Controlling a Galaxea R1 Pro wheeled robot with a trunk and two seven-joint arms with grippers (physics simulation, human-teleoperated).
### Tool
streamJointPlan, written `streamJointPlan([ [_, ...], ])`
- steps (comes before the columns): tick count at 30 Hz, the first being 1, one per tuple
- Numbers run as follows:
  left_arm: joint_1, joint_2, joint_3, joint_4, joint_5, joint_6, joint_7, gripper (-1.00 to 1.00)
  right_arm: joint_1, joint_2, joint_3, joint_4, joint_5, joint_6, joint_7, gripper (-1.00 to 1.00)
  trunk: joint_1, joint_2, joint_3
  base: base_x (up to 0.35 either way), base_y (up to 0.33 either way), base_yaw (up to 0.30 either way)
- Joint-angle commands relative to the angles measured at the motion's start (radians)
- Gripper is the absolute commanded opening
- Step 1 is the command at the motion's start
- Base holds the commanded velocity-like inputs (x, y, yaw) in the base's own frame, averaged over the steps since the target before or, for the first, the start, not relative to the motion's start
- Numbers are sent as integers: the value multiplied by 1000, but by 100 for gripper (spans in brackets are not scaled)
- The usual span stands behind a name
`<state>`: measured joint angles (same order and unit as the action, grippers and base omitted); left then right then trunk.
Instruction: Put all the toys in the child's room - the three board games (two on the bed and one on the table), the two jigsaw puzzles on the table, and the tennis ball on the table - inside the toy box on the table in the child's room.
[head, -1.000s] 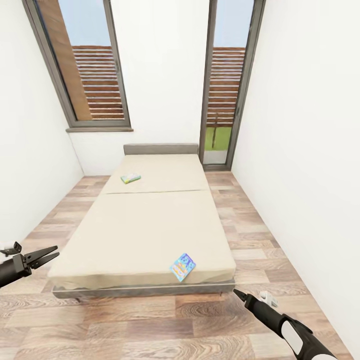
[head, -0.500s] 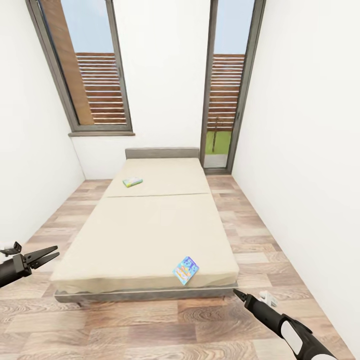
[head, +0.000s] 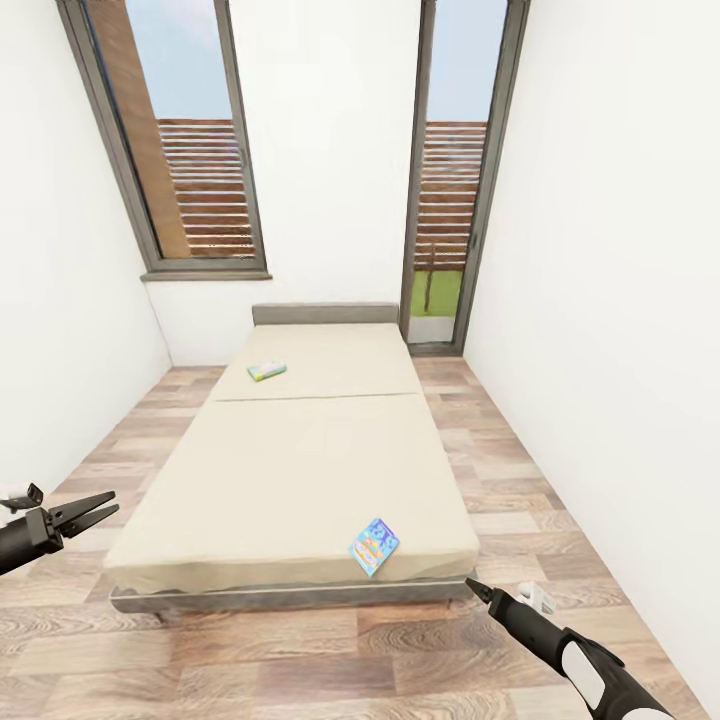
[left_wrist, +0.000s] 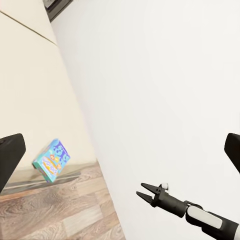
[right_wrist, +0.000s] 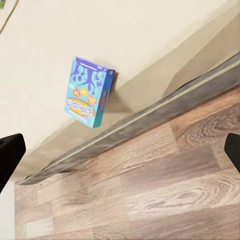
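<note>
A long beige bed (head: 300, 450) with a grey frame fills the middle of a narrow white room, its headboard against the far wall between a tall window (head: 180, 140) and a glazed door (head: 455, 170). Wood-plank flooring (head: 300, 660) runs around it.

Two board games lie on the mattress. The nearer one, a blue board game box (head: 374, 546) with orange and yellow panels, lies jutting out over the foot edge, toward the robot's right corner. In the right wrist view the same box (right_wrist: 90, 92) shows a purple cartoon figure and an orange title band, the lettering upside down but readable as Balderdash. The left wrist view catches it (left_wrist: 51, 160) near the mattress edge. The second, a green and white board game box (head: 266, 371), lies far up the bed near the headboard, on the left side; its print is illegible.

The left tool (head: 92, 511) hangs over the floor left of the bed's foot, fingers parted and grasping nothing. The right tool (head: 474, 589) hovers just off the bed's near right corner; the left wrist view shows it (left_wrist: 145, 192) spread apart and unloaded.
</note>
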<state>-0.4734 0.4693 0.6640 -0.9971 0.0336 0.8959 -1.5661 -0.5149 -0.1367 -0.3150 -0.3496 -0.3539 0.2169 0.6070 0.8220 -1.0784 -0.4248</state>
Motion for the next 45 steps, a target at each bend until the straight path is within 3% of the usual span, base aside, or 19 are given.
streamJointPlan([
  [1,-1,0,0,0,-1,11,-5,100,-1,0,-4,0,-8,10,3,100,0,-1,1,-56,1,0],
  [24,-1,0,2,0,3,11,-5,100,-1,0,-7,0,-10,11,4,100,0,-1,7,-8,0,0],
  [45,-1,1,2,0,3,12,-5,100,-1,0,-8,0,-13,9,3,100,80,-148,-59,0,0,0],
])
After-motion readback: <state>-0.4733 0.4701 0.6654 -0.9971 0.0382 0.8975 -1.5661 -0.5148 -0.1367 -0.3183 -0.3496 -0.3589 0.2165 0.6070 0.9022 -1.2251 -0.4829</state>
